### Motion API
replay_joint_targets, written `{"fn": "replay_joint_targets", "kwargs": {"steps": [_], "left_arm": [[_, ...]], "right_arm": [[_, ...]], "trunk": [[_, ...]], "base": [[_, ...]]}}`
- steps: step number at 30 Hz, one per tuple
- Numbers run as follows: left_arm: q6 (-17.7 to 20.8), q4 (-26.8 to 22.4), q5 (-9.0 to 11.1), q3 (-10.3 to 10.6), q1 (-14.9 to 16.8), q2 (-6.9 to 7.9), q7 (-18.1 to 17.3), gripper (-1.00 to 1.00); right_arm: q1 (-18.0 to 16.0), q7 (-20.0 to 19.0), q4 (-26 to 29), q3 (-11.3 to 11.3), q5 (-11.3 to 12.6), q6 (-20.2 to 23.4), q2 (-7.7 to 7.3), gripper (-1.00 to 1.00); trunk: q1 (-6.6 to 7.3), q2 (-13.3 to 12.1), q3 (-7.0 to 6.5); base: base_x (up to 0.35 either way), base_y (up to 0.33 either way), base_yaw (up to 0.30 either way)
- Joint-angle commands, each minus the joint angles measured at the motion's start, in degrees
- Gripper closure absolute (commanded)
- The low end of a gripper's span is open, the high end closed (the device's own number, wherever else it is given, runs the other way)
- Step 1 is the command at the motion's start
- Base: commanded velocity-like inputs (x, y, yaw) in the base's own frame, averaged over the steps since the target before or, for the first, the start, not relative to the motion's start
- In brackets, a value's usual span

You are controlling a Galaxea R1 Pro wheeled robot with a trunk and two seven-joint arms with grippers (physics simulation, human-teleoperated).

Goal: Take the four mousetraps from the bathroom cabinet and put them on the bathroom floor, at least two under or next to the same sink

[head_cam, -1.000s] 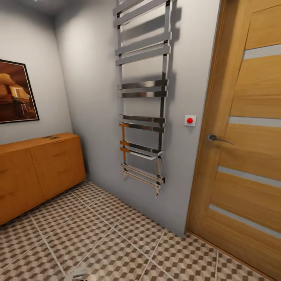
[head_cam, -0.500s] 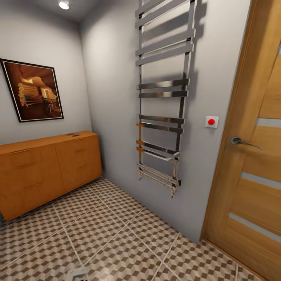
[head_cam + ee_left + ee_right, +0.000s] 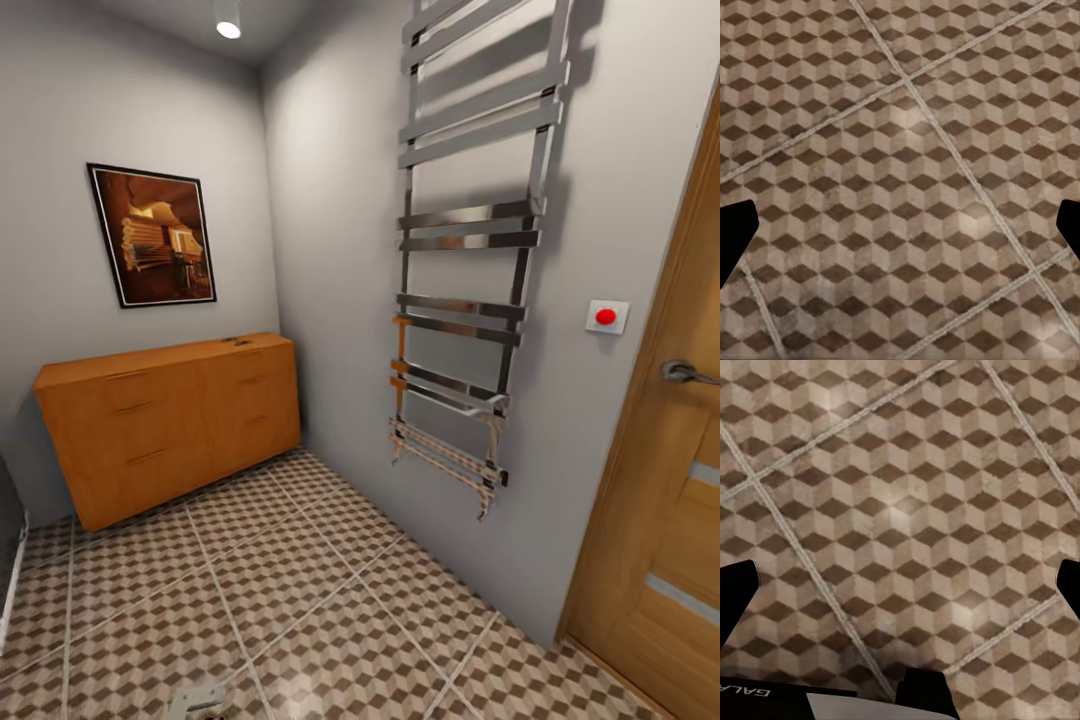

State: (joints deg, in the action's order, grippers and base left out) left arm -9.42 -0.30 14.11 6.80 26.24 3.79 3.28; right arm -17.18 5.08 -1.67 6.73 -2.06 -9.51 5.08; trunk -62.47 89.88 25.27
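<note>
risk: robot could bump the cabinet (image 3: 170,425) at 10 o'clock | traps small but visible | left end effector (image 3: 900,229), right end effector (image 3: 900,585) wide apart, held nothing

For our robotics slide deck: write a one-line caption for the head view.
Bathroom corner: orange-brown cabinet under a framed picture, chrome towel rail, cube-patterned floor.

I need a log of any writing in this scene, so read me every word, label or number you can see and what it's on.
"GALA": upside-down white letters, cut off at the picture's edge, on a dark robot part in the right wrist view.
Red wall button: no text.
Framed picture: no readable text.
</note>
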Motion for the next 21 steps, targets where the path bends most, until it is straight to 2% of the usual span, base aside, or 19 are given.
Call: {"fn": "replay_joint_targets", "kwargs": {"steps": [1,21], "left_arm": [[-0.16,0.03,0.43,0.49,0.04,-0.01,0.14,-1.00],[-0.16,0.03,0.39,0.50,0.03,-0.01,0.14,-1.00]], "right_arm": [[-0.09,0.33,-0.18,0.39,-0.23,-0.24,0.02,-1.00],[-0.08,0.26,-0.18,0.39,-0.23,-0.24,0.02,-1.00]], "trunk": [[0.00,0.04,0.06],[0.00,0.04,0.06]], "base": [[0.000,0.000,0.275],[0.000,0.000,0.275]]}}
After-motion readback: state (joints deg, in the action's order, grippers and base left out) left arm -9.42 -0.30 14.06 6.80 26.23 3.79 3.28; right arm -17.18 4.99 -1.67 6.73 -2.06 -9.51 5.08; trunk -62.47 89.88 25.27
